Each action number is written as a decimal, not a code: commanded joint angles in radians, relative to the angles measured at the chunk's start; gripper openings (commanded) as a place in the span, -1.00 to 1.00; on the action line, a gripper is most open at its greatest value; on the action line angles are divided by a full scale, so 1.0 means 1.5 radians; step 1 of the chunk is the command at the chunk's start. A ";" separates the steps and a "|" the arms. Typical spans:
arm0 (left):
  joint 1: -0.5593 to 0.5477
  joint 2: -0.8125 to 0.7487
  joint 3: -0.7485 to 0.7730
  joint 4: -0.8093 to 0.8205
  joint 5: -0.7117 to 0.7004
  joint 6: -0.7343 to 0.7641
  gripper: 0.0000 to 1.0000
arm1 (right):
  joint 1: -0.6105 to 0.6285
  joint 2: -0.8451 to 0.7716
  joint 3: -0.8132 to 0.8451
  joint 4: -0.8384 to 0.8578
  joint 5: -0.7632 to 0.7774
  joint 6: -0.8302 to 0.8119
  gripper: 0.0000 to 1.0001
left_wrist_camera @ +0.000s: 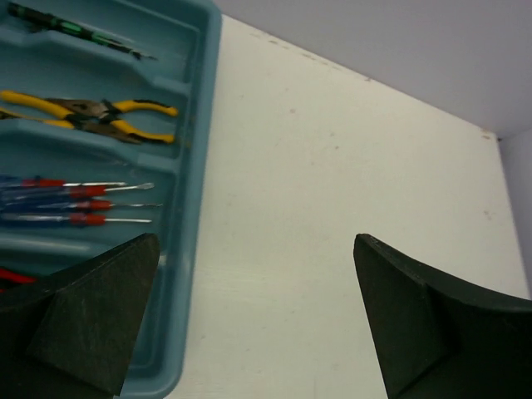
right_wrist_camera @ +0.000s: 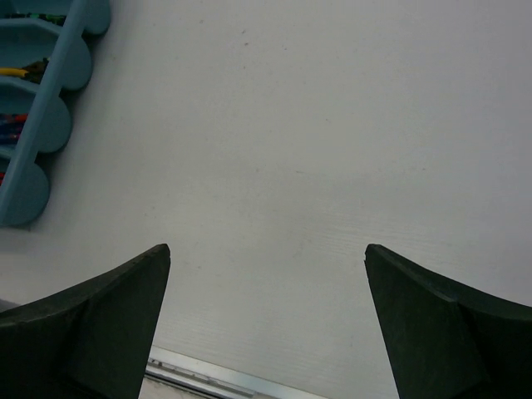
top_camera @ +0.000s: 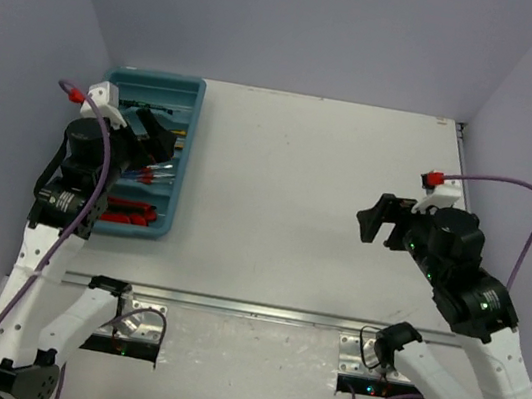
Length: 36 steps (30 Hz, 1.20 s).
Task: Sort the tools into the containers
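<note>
The teal tray (top_camera: pixel 154 76) lies at the table's left with the tools in its long containers. In the left wrist view, a thin green-and-black screwdriver (left_wrist_camera: pixel 75 29) lies in the far compartment. Yellow-handled pliers (left_wrist_camera: pixel 91 112) fill the one beside it, then blue-handled screwdrivers (left_wrist_camera: pixel 75 199) with red tips. Red-handled tools (top_camera: pixel 128 210) rest in the nearest compartment. My left gripper (top_camera: pixel 160 132) hovers open over the tray's right side, holding nothing. My right gripper (top_camera: pixel 379 218) stands open and empty above the bare table on the right.
A metal rail (top_camera: pixel 259 310) runs along the table's near edge in front of both arm bases. Lilac walls close in the left, back and right sides. The tray's rounded ends (right_wrist_camera: pixel 50 83) show at the right wrist view's top left.
</note>
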 commanded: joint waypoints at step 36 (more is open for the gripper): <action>-0.089 -0.404 -0.060 -0.124 -0.246 0.123 1.00 | 0.001 -0.221 0.027 -0.140 0.165 -0.105 0.98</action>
